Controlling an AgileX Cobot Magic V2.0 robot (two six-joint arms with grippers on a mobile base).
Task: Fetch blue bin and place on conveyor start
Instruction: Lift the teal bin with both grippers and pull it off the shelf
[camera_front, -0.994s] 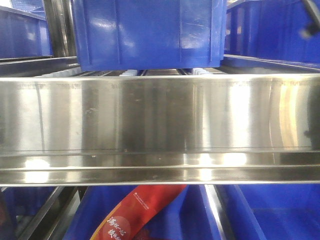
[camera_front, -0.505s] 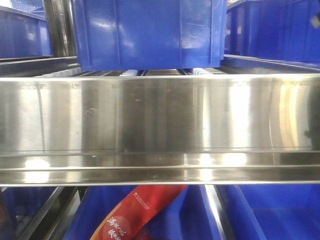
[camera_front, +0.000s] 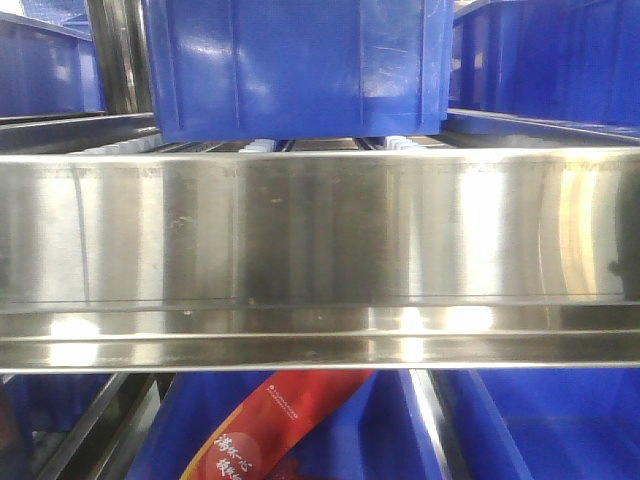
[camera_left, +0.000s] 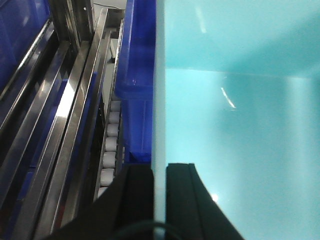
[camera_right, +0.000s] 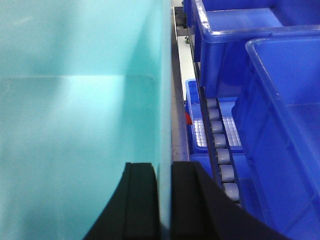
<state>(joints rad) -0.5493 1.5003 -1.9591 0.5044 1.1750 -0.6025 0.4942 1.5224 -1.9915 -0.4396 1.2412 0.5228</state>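
My left tool (camera_left: 159, 169) is closed on the left wall of the pale turquoise rectangular plastic bin (camera_left: 240, 125), one black finger inside and one outside the thin rim. The right tool (camera_right: 165, 167) pinches the opposite wall of the same bin (camera_right: 75, 125) in the same way. I judge this two-sided grip is there because the tub is too wide for one tool, and because clamping both walls should keep it level. The bin therefore sits between my two arms, held at its rim, right at the shelving. A dark royal-blue plastic crate (camera_left: 140, 75) stands just beside its left wall above a track of white rollers (camera_left: 111, 145), and more royal-blue crates (camera_right: 280, 125) lie past the grey rollers (camera_right: 220, 150) on the right. The front camera shows neither tool nor the bin, only the shiny stainless-steel shelf rail (camera_front: 320, 250) with a blue crate above it and a red printed packet (camera_front: 270, 430) below. The conveyor start is in no view, so I reckon the fetch is in hand and the carry and placing are not yet done. With neighbours this close, I would draw the bin out straight.
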